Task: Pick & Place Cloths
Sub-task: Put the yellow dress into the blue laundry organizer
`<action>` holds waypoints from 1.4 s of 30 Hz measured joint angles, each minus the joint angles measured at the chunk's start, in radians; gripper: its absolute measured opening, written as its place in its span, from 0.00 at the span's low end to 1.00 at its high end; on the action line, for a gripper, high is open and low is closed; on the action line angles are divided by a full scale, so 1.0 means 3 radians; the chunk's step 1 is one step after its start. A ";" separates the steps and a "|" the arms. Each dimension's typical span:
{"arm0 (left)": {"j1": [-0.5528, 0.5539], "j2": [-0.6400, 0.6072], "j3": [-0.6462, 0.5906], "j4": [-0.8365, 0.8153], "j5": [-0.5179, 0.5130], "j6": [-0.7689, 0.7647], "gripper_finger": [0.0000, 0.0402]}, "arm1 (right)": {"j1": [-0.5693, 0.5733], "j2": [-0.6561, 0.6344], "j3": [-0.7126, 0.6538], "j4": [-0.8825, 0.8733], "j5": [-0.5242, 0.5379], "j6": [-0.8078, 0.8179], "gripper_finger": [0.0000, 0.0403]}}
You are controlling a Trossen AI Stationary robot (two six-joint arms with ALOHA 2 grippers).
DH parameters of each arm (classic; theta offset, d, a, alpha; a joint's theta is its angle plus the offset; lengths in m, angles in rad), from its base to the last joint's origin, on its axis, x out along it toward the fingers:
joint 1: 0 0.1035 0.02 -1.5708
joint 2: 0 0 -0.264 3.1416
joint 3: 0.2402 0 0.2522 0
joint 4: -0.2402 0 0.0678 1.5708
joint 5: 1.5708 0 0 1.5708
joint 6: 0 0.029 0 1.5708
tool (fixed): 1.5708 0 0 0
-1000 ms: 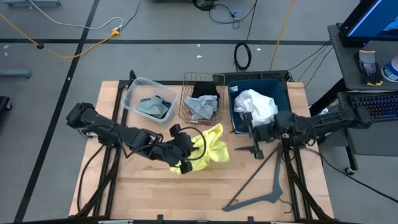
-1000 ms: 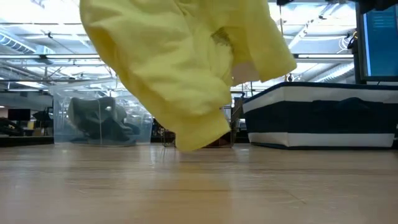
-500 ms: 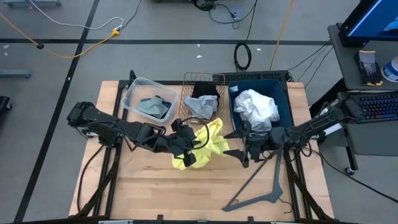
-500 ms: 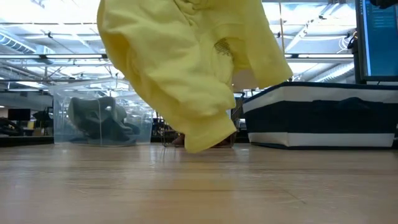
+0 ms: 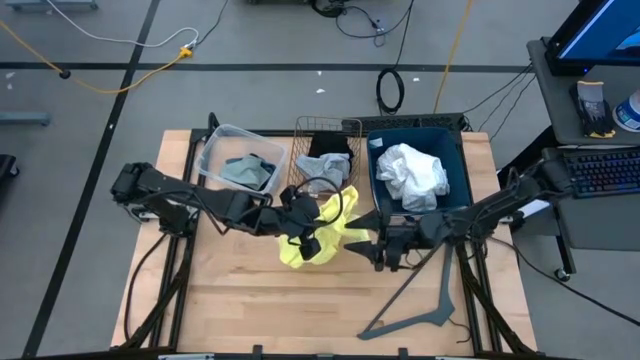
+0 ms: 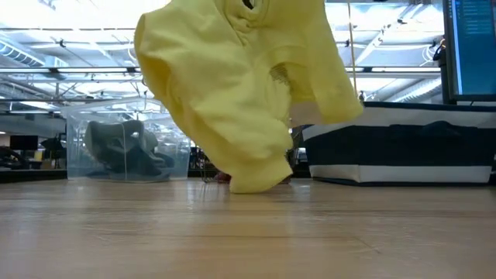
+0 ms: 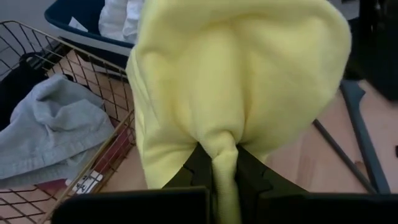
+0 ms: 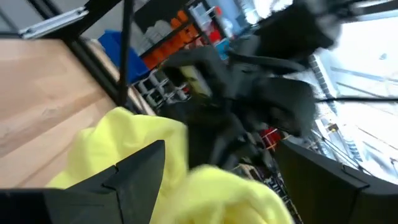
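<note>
A bright yellow cloth [image 5: 325, 235] hangs bunched over the middle of the table, with my left gripper [image 5: 300, 225] shut on it. It fills the upper middle of the low view [image 6: 248, 93]. My right gripper [image 5: 372, 240] stands open just to the right of it. In the right wrist view the yellow cloth [image 8: 155, 168] lies ahead of and between that gripper's spread fingers. I cannot tell whether a finger touches the cloth. More cloths lie in the three containers at the far edge. My left gripper pinches a gathered fold of the yellow cloth [image 7: 224, 158] between its two fingers [image 7: 252, 171], coming slanting down from the table's left. Several layers are bunched in the pinch. The cloth billows out beyond the fingers and hangs below them, its lowest end [image 6: 260, 182] close above the table.
Along the far edge stand a clear plastic bin [image 5: 215, 150] with grey cloth, a wire basket [image 5: 300, 160] with grey and black cloths, and a dark blue bin [image 5: 460, 165] with a white cloth. A grey clothes hanger [image 5: 420, 300] lies at the near right.
My right gripper has moved toward the table's left, up to the yellow cloth, rolling its wrist as it went and staying open. My left gripper has carried the cloth a little toward the right and far edge. The cloth still hangs bunched.
</note>
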 joint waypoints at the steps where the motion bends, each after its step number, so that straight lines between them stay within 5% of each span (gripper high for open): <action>1: 0.0008 -0.0001 0.0000 0.0007 0.0011 0.0000 0.04 | 0.0004 0.0059 0.0085 -0.0096 0.0018 -0.0006 0.73; 17: -0.0153 -0.0004 -0.0002 0.0025 0.0085 0.0037 0.04 | -0.0043 0.0843 0.1026 -0.0958 0.1174 -0.0299 0.73; 42: -0.0455 0.0000 -0.0013 0.0172 -0.0084 0.0085 0.04 | -0.0258 0.0833 0.1032 -0.1683 0.0910 0.0836 0.73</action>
